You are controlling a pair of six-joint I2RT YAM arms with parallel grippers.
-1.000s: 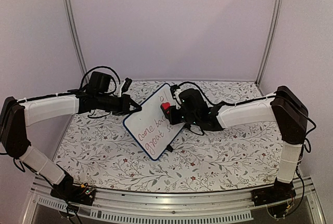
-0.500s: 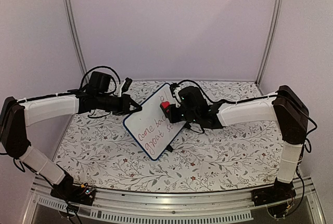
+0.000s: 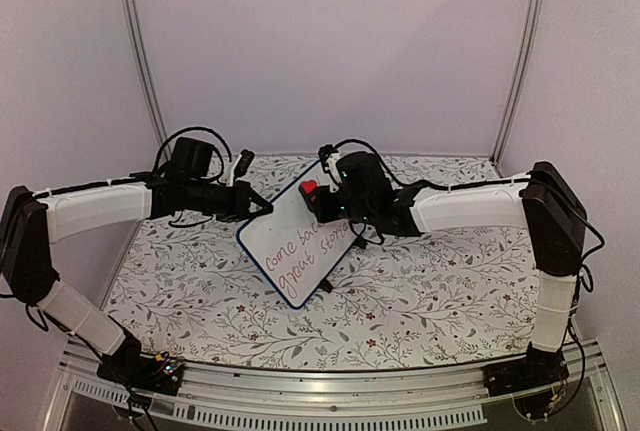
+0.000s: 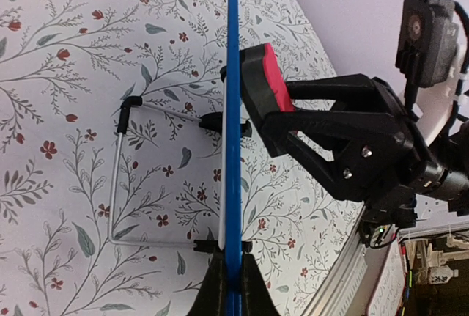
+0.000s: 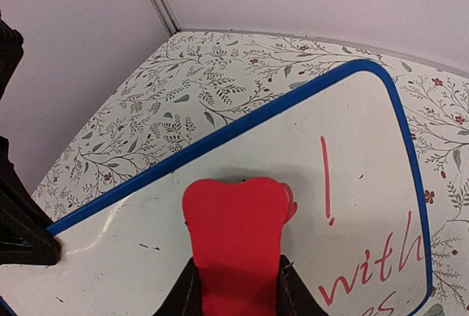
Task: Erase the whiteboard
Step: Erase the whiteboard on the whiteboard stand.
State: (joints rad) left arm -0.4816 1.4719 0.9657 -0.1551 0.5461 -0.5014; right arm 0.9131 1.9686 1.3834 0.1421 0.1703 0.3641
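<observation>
Top external view: the whiteboard (image 3: 290, 251) stands tilted over the middle of the table (image 3: 430, 291), between the two arms, with its written face turned toward the right arm. The left gripper (image 3: 262, 208) is pinched on the blue rim at the board's left edge; the left wrist view shows the rim edge-on between its closed fingertips, with the wire stand (image 4: 117, 177) folded out behind. The right gripper (image 3: 316, 196) is pressed together on the red eraser (image 3: 308, 188), whose pad is tilted to the white surface, its lower end standing off it. Compared with a second ago, the eraser has travelled from the upper part of the board to a spot just under its top rim, and the right wrist has swung up and leftward with it, while the left gripper and the board have not shifted. The marks seen earlier near the top edge still show in part, though the eraser may be covering the rest. Red handwriting (image 3: 300, 256) remains across the middle and lower board, and the right wrist view shows an exclamation mark and the word "with" beside the pad. The task therefore appears early: one upward stroke near its end, most text untouched.
</observation>
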